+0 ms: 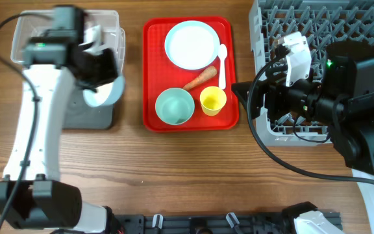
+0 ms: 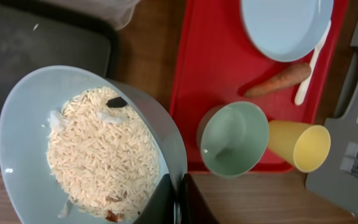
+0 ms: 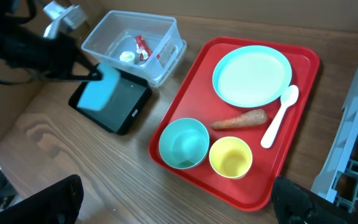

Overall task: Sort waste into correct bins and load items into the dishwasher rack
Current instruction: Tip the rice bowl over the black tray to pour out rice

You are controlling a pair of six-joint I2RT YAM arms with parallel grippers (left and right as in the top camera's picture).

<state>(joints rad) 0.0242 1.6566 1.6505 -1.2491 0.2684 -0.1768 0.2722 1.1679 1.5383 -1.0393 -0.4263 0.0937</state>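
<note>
My left gripper (image 2: pixel 178 200) is shut on the rim of the light-blue bowl (image 2: pixel 23 143), holding it tilted over the black tray (image 1: pixel 96 118). The bowl holds white rice (image 2: pixel 104 149) with small dark and brown bits. The clear tub (image 3: pixel 160 31) holds the red wrapper (image 3: pixel 141 46) and a white scrap (image 3: pixel 127 57). On the red serving tray (image 1: pixel 154 65) lie the pale-blue plate (image 1: pixel 191 43), carrot (image 1: pixel 201 77), white spoon (image 1: pixel 223 62), green bowl (image 1: pixel 174 106) and yellow cup (image 1: pixel 213 101). My right gripper (image 1: pixel 242 91) is open and empty, beside the serving tray's right edge.
The grey dishwasher rack (image 1: pixel 343 19) stands at the right, with my right arm over its left part. Bare wooden table (image 1: pixel 174 169) runs along the front. The tub and black tray sit one behind the other at the far left.
</note>
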